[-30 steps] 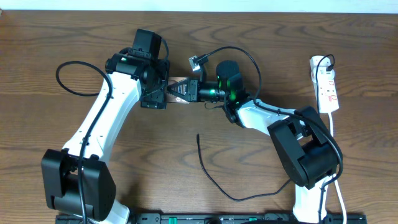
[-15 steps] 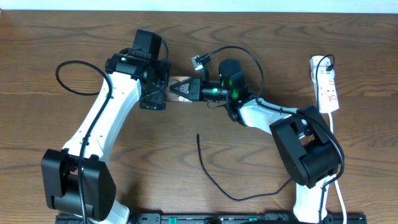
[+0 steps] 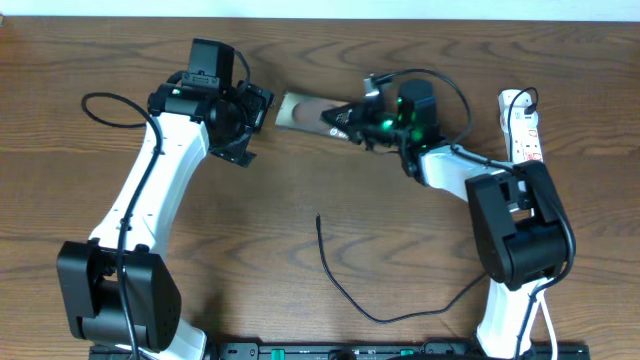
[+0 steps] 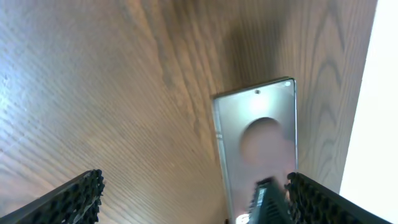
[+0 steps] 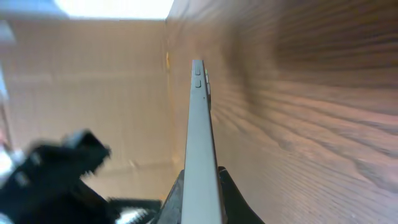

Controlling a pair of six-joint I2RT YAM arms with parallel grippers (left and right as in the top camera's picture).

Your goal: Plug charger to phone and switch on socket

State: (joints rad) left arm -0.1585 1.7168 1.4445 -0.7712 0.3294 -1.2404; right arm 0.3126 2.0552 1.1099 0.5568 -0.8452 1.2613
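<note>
The phone [image 3: 303, 109] is held roughly flat, off the table near its back middle, by my right gripper [image 3: 342, 121], which is shut on the phone's right end. In the right wrist view the phone's thin silver edge [image 5: 198, 124] stands between the fingers [image 5: 200, 190]. My left gripper [image 3: 254, 112] is open just left of the phone and does not touch it; its view shows the brownish screen [image 4: 258, 140] between spread jaws [image 4: 199, 208]. The charger [image 3: 340, 280], a thin black cable, lies loose on the front middle of the table. The socket [image 3: 526, 135] lies at the far right.
A white cord [image 3: 535, 205] runs from the socket toward the front right. The left arm's black cable [image 3: 105, 115] loops at the back left. The table's back edge meets a white wall just behind the phone.
The phone has moved back and to the right in my right gripper. My left gripper has stayed open and barely moved. The charger and the socket have not moved.
</note>
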